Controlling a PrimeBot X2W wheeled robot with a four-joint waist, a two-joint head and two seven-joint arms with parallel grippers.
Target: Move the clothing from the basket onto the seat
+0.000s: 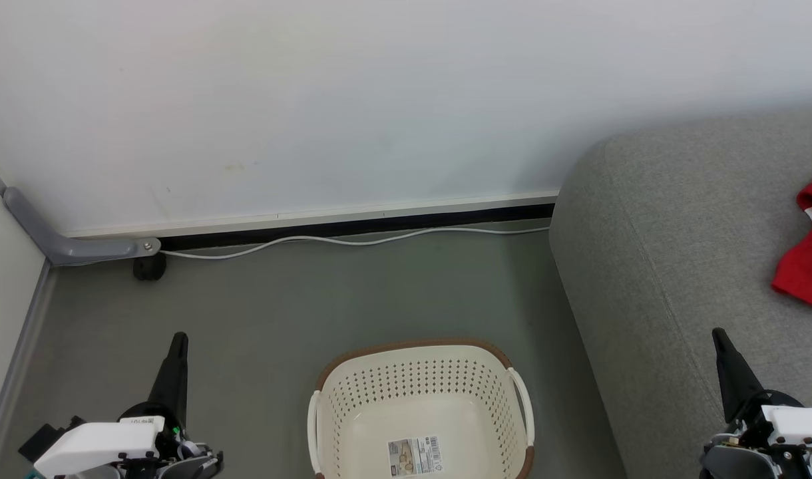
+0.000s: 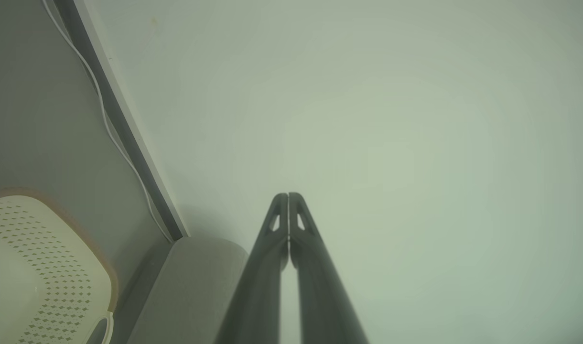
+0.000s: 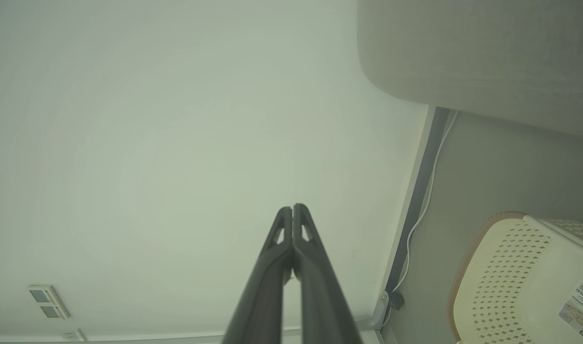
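Down low on both sides, the two arms sit level, fingers pointing up the head view. Left gripper (image 1: 178,342) hangs over the grey floor (image 1: 279,299), left of the basket (image 1: 412,344), jaws pressed together, nothing between them. Right gripper (image 1: 719,336) matches it, jaws tight and empty, poised above the front part of the sofa seat (image 1: 645,266). Each wrist view has its slim fingers meeting at the tips against the pale wall (image 1: 313,100). The basket stands on the floor just beside the sofa's rounded end, its cream bottom bare around a paper label (image 1: 414,456). And the red clothing (image 1: 809,259), white trim showing, lies on the seat, cut off by the right edge, well apart from the basket.
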